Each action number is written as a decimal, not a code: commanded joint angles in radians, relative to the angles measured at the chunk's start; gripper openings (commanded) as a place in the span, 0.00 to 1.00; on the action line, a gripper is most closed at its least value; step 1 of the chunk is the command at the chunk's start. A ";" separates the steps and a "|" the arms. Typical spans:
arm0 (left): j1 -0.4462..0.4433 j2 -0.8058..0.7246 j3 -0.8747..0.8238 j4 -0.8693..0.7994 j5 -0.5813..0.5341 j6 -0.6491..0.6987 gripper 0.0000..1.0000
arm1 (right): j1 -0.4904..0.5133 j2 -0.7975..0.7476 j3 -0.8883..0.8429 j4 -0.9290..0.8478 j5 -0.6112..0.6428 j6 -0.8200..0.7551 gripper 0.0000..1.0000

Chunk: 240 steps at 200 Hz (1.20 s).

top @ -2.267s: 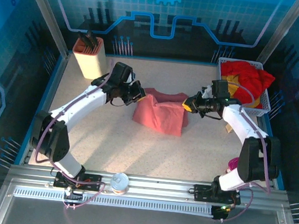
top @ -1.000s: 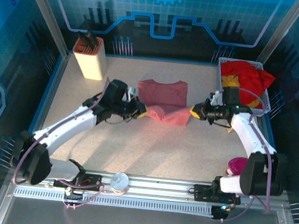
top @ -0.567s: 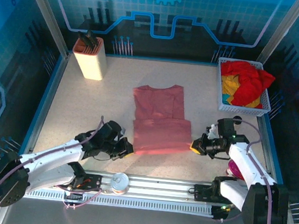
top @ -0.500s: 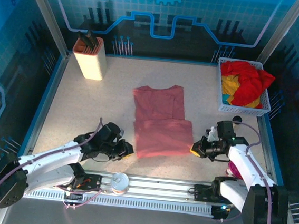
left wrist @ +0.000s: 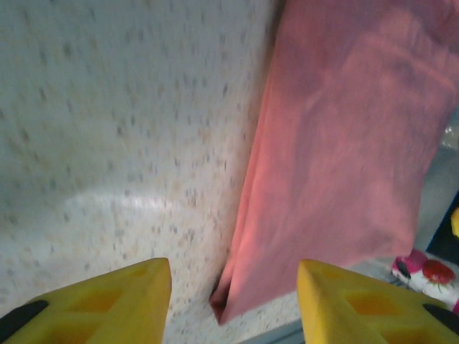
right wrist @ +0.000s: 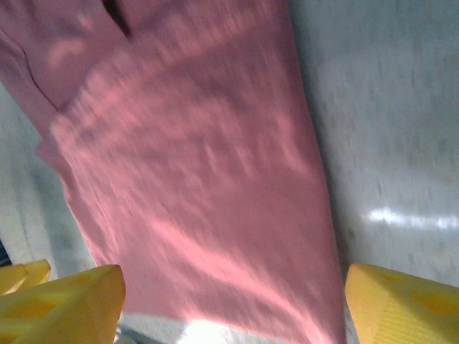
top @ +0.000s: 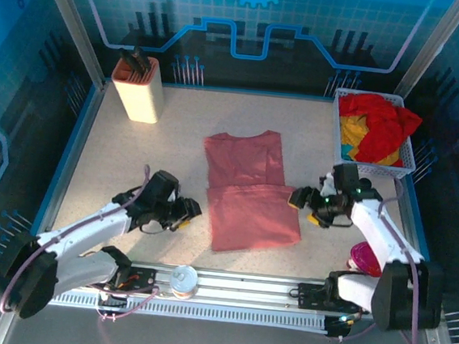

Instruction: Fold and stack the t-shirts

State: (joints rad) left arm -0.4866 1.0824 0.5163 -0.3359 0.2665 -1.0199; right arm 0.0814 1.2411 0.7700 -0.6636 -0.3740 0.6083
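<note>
The salmon-pink t-shirt (top: 248, 186) lies flat in the middle of the table, its near half (top: 255, 221) doubled over. My left gripper (top: 187, 210) is moving, part open, above the table just left of the shirt's near part. In the left wrist view the shirt (left wrist: 337, 158) has one corner lying between the yellow fingers (left wrist: 115, 297) of the left gripper (left wrist: 233, 287), untouched. My right gripper (top: 301, 202) stands open at the shirt's right edge. The right wrist view has the right gripper (right wrist: 233, 287) spread wide over the pink cloth (right wrist: 193, 179). A red t-shirt (top: 385, 122) and a yellow t-shirt (top: 351, 133) are bundled in the basket.
The white mesh basket (top: 376, 168) stands at the back right. A beige block holder (top: 138, 90) stands at the back left. A pink round object (top: 365, 254) lies by the right arm's base, and a small roll (top: 184, 280) sits on the front rail.
Both arms drew the shirt toward the near edge and laid it down. In the last half second both grippers let go of the hem and pulled back from it.
</note>
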 commanded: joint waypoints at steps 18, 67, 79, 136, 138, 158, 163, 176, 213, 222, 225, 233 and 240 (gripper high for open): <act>0.029 0.190 0.179 -0.007 0.051 0.145 0.44 | 0.039 0.250 0.192 0.083 0.140 -0.063 0.71; 0.042 0.407 0.283 0.042 0.093 0.175 0.37 | 0.092 0.462 0.269 0.119 0.213 -0.105 0.64; 0.043 0.442 0.303 0.049 0.106 0.175 0.35 | 0.105 0.492 0.284 0.114 0.220 -0.108 0.61; 0.042 0.500 0.337 0.049 0.118 0.186 0.31 | 0.131 0.493 0.287 0.106 0.231 -0.116 0.51; 0.042 0.502 0.338 0.049 0.119 0.188 0.31 | 0.132 0.493 0.288 0.105 0.229 -0.116 0.50; 0.042 0.510 0.343 0.050 0.119 0.191 0.30 | 0.147 0.495 0.288 0.112 0.212 -0.117 0.44; 0.042 0.512 0.343 0.049 0.118 0.192 0.30 | 0.150 0.497 0.287 0.115 0.208 -0.115 0.42; 0.043 0.512 0.343 0.049 0.117 0.193 0.30 | 0.152 0.500 0.284 0.127 0.190 -0.116 0.34; 0.051 0.502 0.340 0.041 0.116 0.202 0.29 | 0.152 0.472 0.274 0.158 0.110 -0.117 0.00; 0.056 0.496 0.336 0.038 0.115 0.207 0.28 | 0.151 0.459 0.272 0.168 0.062 -0.117 0.00; 0.057 0.495 0.335 0.037 0.116 0.209 0.28 | 0.150 0.453 0.272 0.172 0.041 -0.117 0.00; 0.067 0.489 0.331 0.037 0.118 0.211 0.28 | 0.151 0.441 0.266 0.195 -0.028 -0.111 0.00; 0.076 0.484 0.325 0.042 0.124 0.214 0.27 | 0.148 0.434 0.259 0.225 -0.103 -0.101 0.00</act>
State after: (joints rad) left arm -0.4366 1.5887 0.8356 -0.2829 0.3645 -0.8383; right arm 0.2237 1.7306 1.0355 -0.5125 -0.2703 0.4961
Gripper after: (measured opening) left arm 0.279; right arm 0.057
